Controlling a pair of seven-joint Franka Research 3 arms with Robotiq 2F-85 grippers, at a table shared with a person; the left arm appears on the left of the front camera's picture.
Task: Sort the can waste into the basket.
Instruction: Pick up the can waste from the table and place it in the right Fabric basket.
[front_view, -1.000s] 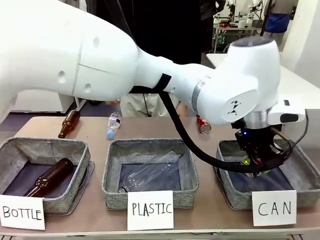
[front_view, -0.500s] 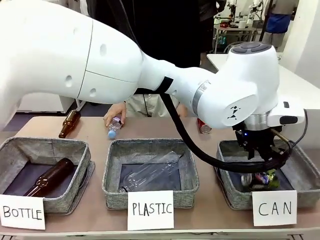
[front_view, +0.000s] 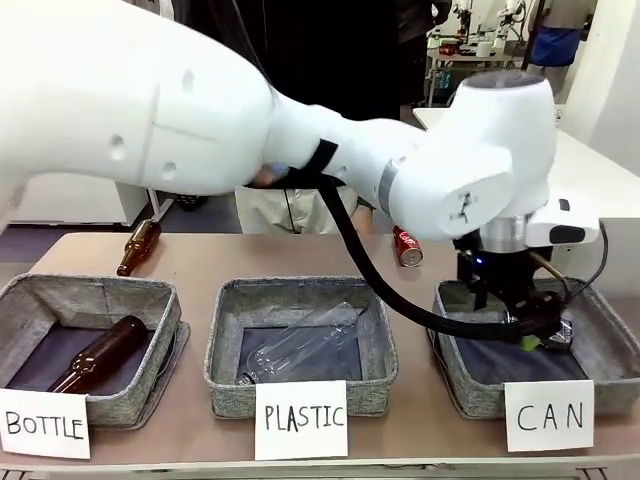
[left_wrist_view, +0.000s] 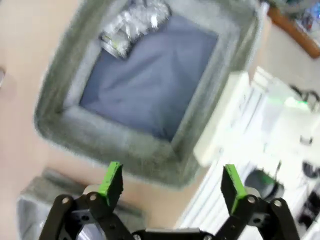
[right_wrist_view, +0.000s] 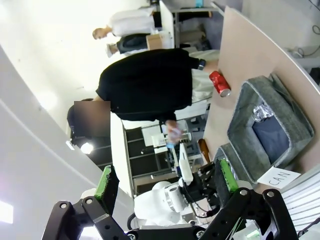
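The dark silvery dented can (front_view: 560, 334) lies inside the grey basket (front_view: 610, 362) signed "CAN", against its right wall. My left gripper (front_view: 525, 334) hangs open just above that basket, holding nothing. In the left wrist view the crumpled can (left_wrist_view: 132, 22) rests in a far corner of the basket (left_wrist_view: 125, 150), well clear of the open left gripper (left_wrist_view: 171, 179). The red can (front_view: 407, 247) lies on its side on the table behind the basket. My right gripper (right_wrist_view: 166, 179) is open and empty, off to the side, with the red can (right_wrist_view: 219, 83) and the basket (right_wrist_view: 280, 117) far from it.
A "PLASTIC" basket (front_view: 225, 345) holds a clear bottle (front_view: 300, 345). A "BOTTLE" basket (front_view: 160, 345) holds a brown bottle (front_view: 100, 352). Another brown bottle (front_view: 138, 247) lies at the far left. A person in black stands at the far side, holding a small plastic bottle (right_wrist_view: 171, 136).
My left gripper opened and let go of the silvery can, which dropped into the CAN basket and rolled to its right side. The person's hand lifted the small plastic bottle off the table.
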